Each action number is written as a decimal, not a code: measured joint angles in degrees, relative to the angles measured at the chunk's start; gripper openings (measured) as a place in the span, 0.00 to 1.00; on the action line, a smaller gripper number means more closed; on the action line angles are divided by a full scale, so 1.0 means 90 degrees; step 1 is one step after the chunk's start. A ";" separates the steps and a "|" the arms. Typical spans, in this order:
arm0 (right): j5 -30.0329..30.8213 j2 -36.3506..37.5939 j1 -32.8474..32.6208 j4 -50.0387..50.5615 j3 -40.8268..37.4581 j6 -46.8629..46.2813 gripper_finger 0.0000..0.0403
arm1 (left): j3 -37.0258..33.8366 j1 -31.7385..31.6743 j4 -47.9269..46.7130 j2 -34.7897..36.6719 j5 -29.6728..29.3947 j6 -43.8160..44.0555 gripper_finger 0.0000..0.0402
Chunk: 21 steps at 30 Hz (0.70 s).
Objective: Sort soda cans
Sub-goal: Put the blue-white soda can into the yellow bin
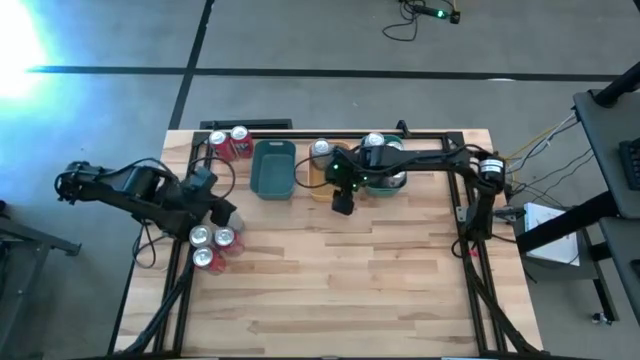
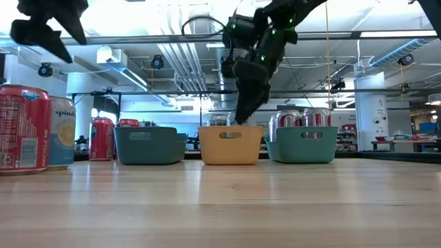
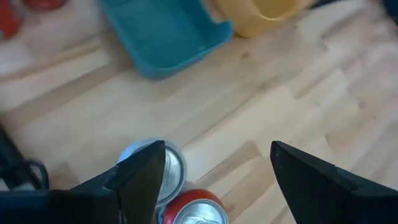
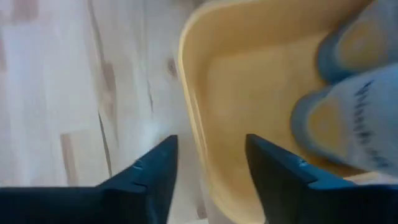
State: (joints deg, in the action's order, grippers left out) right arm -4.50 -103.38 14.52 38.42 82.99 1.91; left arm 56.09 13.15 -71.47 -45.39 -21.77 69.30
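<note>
Right gripper (image 1: pixel 342 205) hangs over the near edge of the yellow tray (image 1: pixel 322 180) in the middle of the far row, fingers (image 4: pixel 155 180) spread with nothing between them. In its wrist view two pale cans (image 4: pixel 348 106) lie inside that tray. To the right, the green tray (image 1: pixel 385 182) holds cans with red-and-silver sides (image 2: pixel 298 118). To the left sits the teal tray (image 1: pixel 273 168), and nothing shows inside it from above.

Over on the left, the left gripper (image 1: pixel 222 212) hovers above a cluster of three cans (image 1: pixel 210 245) on the bench (image 1: pixel 340 280), fingers (image 3: pixel 140 180) wide apart, gripping nothing. Its wrist view looks down on a silver top and a red can (image 3: pixel 193 208) just beside it.

Two more red cans (image 1: pixel 229 143) stand at the far left corner of the bench, beside the teal tray.
</note>
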 joint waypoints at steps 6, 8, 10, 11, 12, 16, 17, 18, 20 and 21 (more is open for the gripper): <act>0.0181 0.0207 0.0000 -0.0018 0.0352 -0.0235 0.65 | -0.0379 -0.0005 0.0115 -0.0327 -0.0019 0.0678 0.71; 0.0188 0.0207 0.0000 -0.0024 0.0484 -0.0296 0.70 | -0.0527 -0.0020 0.0100 -0.0446 -0.0006 0.0997 0.73; 0.0187 0.0207 -0.0002 -0.0014 0.0569 -0.0376 0.75 | -0.0667 -0.0024 0.0100 -0.0553 0.0080 0.1222 0.75; 0.0185 0.0207 -0.0002 -0.0019 0.0602 -0.0391 0.77 | -0.0735 -0.0027 0.0103 -0.0597 0.0137 0.1326 0.76; 0.0185 0.0208 -0.0002 -0.0011 0.0625 -0.0399 0.79 | -0.0787 -0.0026 0.0097 -0.0641 0.0167 0.1425 0.77; 0.0188 0.0210 -0.0002 0.0036 0.0640 -0.0477 0.84 | -0.0805 -0.0027 0.0050 -0.0771 -0.0046 0.1584 0.79; 0.0187 0.0210 -0.0002 0.0038 0.0640 -0.0505 0.85 | -0.0759 -0.0027 0.0055 -0.0796 -0.0160 0.1586 0.80; 0.0188 0.0210 -0.0002 0.0037 0.0640 -0.0540 0.86 | -0.0700 -0.0027 0.0053 -0.0823 -0.0258 0.1583 0.80; 0.0188 0.0210 -0.0002 0.0036 0.0640 -0.0558 0.86 | -0.0609 -0.0027 0.0014 -0.0863 -0.0424 0.1552 0.81; 0.0188 0.0210 -0.0002 0.0037 0.0640 -0.0561 0.87 | -0.0586 -0.0027 -0.0044 -0.0883 -0.0472 0.1542 0.82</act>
State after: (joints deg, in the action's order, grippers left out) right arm -2.81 -101.49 14.50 38.75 88.75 -3.14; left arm 50.81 12.91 -71.87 -53.34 -26.01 83.18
